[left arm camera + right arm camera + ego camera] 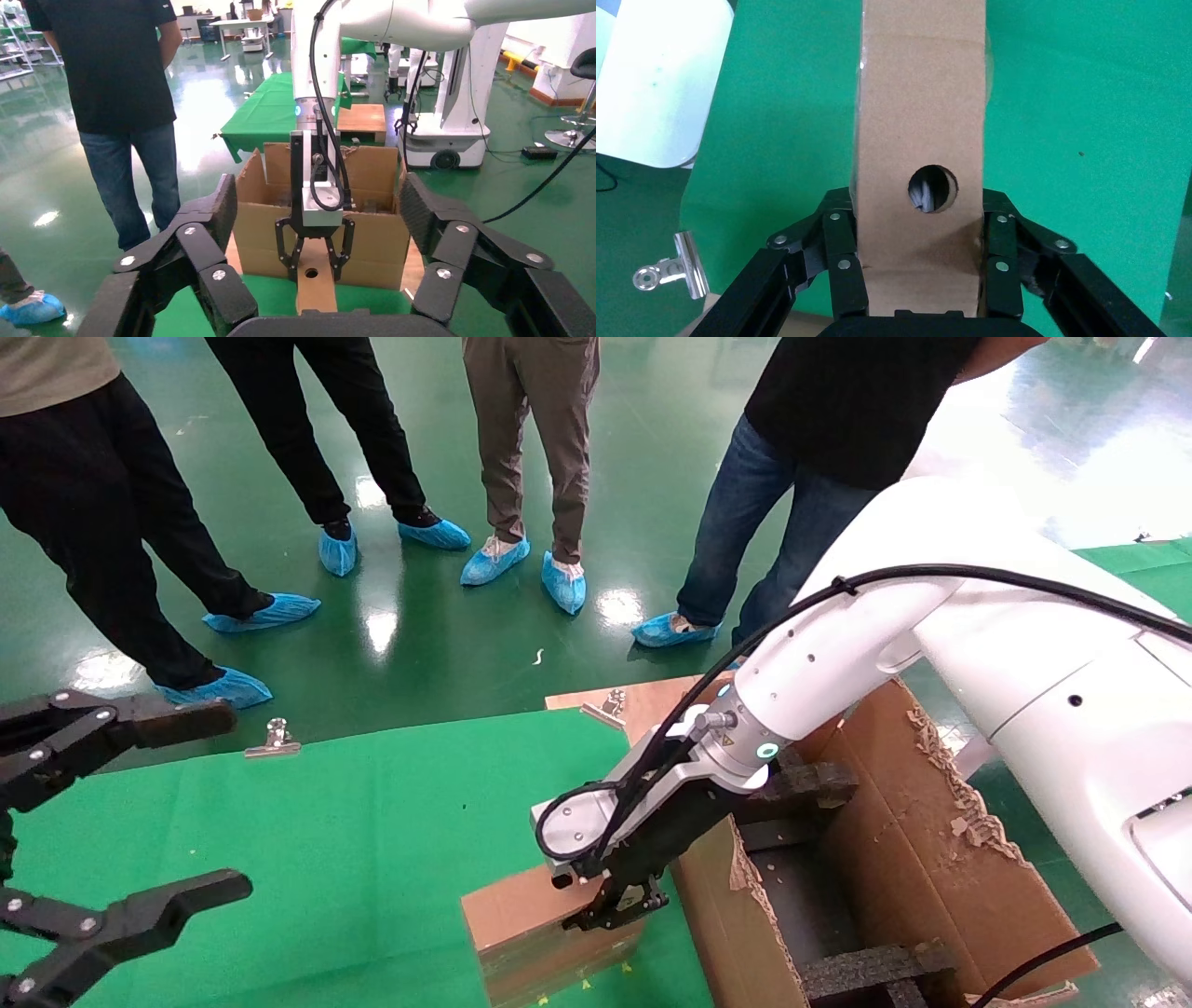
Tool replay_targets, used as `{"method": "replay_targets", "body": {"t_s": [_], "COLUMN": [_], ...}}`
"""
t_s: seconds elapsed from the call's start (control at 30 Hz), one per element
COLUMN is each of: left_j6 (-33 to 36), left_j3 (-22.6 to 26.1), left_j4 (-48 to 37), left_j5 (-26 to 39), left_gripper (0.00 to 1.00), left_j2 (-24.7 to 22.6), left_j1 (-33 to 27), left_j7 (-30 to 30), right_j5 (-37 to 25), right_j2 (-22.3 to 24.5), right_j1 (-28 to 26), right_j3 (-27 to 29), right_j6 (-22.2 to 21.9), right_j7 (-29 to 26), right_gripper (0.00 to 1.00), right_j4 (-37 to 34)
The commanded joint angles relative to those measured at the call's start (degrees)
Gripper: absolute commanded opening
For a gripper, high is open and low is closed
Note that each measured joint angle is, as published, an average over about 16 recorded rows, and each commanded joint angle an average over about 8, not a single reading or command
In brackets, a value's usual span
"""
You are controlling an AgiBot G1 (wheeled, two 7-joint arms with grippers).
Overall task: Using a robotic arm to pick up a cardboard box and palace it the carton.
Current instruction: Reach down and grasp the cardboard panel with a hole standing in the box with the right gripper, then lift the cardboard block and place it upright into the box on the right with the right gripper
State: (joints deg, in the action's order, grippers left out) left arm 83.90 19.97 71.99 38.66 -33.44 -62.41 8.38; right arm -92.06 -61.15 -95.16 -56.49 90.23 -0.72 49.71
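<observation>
Cardboard box [521, 919] sits on the green worktop [326, 840], at 9 o'clock of the carton [894, 859]. I see right hand [610, 905] clamped on its sides; lift and placement remain. Left hand [112, 812] idle, spread wide.

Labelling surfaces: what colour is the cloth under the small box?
Green cloth, clearest in the right wrist view.

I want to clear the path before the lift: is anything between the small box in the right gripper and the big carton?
Only the carton's own near wall, with its torn edge, stands between it and the cardboard box, which the right gripper clamps on the green cloth. The box has to rise over that wall. Nothing else is visible.
</observation>
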Motion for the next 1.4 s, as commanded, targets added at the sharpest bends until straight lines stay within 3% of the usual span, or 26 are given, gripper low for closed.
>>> {"method": "replay_targets", "body": {"t_s": [0.03,0.43,0.7,0.97,1.4], "left_j6": [0.0,0.0,0.0,0.0,0.0], "left_j3": [0.0,0.0,0.0,0.0,0.0], "left_j4": [0.0,0.0,0.0,0.0,0.0], "left_j5": [0.0,0.0,0.0,0.0,0.0], "left_gripper": [1.0,1.0,1.0,1.0,1.0], "left_j2": [0.0,0.0,0.0,0.0,0.0], "left_j1": [0.0,0.0,0.0,0.0,0.0], "left_j7": [0.0,0.0,0.0,0.0,0.0], "right_j5": [0.0,1.6,4.0,5.9,8.3], "right_j2": [0.0,1.2,4.5,7.0,10.5], "right_j1": [0.0,-1.6,-10.9,-21.3,-27.4], "right_j3": [0.0,1.0,2.5,0.7,-4.1], "right_j6": [0.0,-0.7,0.1,0.6,0.2], "right_j7": [0.0,-0.8,-1.8,-1.8,0.2], "right_gripper": [0.0,0.0,0.0,0.0,0.0], "right_j4": [0.0,-0.5,-1.1,-2.4,-6.8]}}
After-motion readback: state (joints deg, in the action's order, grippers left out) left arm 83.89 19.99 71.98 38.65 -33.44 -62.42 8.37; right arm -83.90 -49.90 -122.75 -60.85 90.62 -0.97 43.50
